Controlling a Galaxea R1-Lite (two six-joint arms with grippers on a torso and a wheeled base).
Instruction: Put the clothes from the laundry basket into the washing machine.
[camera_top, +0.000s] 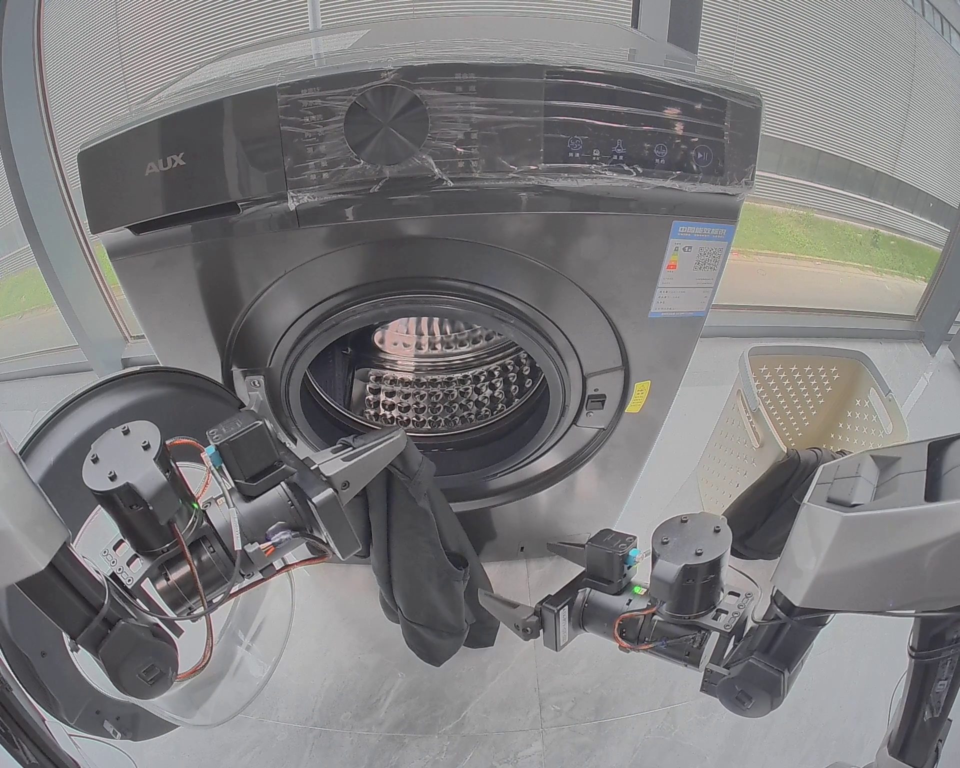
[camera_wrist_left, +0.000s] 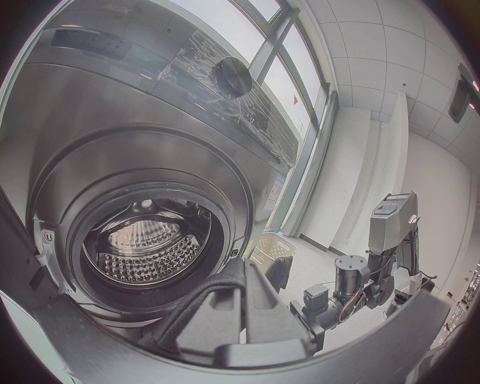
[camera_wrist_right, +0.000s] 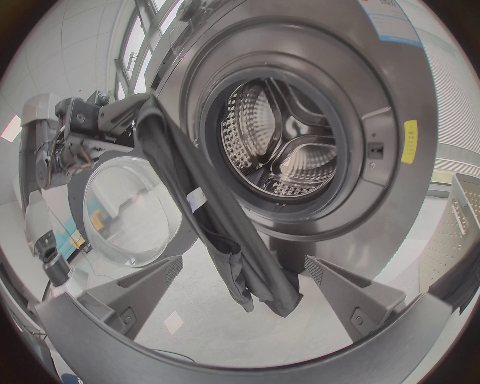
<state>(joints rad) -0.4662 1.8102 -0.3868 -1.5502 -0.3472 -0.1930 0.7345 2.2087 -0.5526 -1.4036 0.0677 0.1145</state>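
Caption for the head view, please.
Left gripper holds a dark garment at the open washer's mouth; right gripper open nearby, basket at right.

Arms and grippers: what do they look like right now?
The left gripper and right gripper have dark grey, tapered wedge fingers. Black cylindrical joint housings carry orange and black cables and small green lights; the right upper arm wears a silver-grey shell.

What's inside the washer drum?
Only bare perforated metal shows inside the drum; no clothes visible. Its lowest front part is hidden by the door rim. The dark garment hangs outside from the left gripper.
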